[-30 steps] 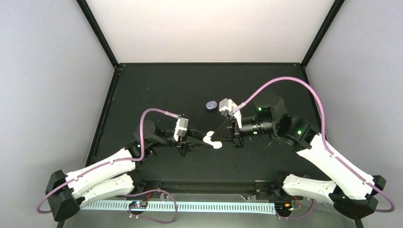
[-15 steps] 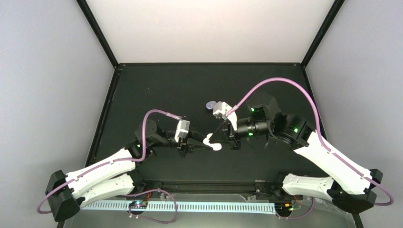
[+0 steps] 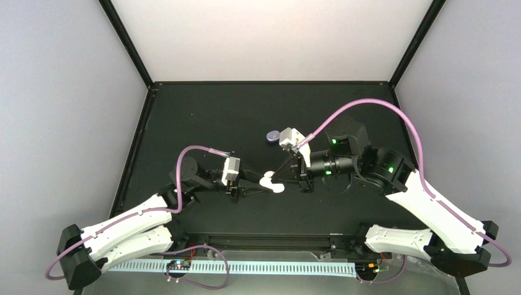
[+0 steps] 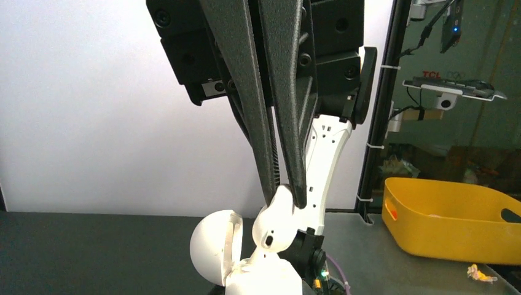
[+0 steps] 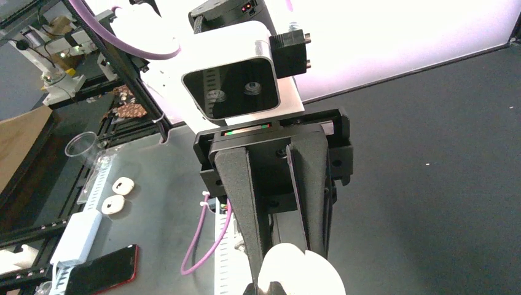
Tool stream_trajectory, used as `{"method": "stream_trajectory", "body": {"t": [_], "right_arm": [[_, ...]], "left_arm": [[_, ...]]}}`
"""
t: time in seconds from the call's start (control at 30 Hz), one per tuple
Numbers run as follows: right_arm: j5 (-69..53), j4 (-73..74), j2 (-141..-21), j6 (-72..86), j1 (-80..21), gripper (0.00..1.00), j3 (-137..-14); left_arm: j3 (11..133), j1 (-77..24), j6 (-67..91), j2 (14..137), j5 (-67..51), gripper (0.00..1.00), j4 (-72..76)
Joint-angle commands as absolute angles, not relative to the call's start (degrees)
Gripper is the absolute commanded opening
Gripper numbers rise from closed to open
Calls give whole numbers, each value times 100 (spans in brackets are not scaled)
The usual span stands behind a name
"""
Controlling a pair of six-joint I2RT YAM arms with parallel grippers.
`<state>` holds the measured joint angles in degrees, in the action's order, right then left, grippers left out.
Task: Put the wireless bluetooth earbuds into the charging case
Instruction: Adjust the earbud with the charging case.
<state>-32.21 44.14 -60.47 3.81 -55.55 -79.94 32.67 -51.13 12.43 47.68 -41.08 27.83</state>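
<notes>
White plastic stands out against the black counter (image 3: 246,110), where the two arms meet tip to tip near its middle. From above we see only a small white cluster between them, too small to separate into parts.

The left wrist view is clearer. The right gripper points down, its fingers closed on the top of a white earbud (image 4: 273,227), pinching it at the very tips. The bud hangs just above the open charging case (image 4: 261,279), whose round lid (image 4: 212,246) is tipped back to the left. The bottom edge cuts off the case body, so we cannot tell whether the bud touches its socket or whether the case rests on the counter.

The right gripper (image 3: 287,182) reaches in from the right. Its fingers are closed, but from above their tips are lost in the white cluster. The right wrist view looks back at the left arm's fingers. At their tips a white rounded shape (image 5: 301,275) is overexposed and cropped by the bottom edge, so we cannot say whether it is lid or bud.

A small bluish-purple oval (image 3: 272,136) lies on the counter just beside the right arm's wrist camera (image 3: 291,139). A yellow bin (image 4: 448,224) sits beyond the counter in the background
</notes>
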Motion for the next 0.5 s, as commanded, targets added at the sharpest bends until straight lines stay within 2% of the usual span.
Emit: {"method": "stream_trajectory", "body": {"t": [0.0, 0.47], "right_arm": [[-3328, 4400, -5977, 491, -5598, 1, -8142], [-3379, 4525, -6160, 472, -5599, 1, -8128]], "left_arm": [[3252, -5133, 1009, 4693, -4057, 2, 2806], [3321, -5142, 958, 4572, -4100, 2, 2823]]}}
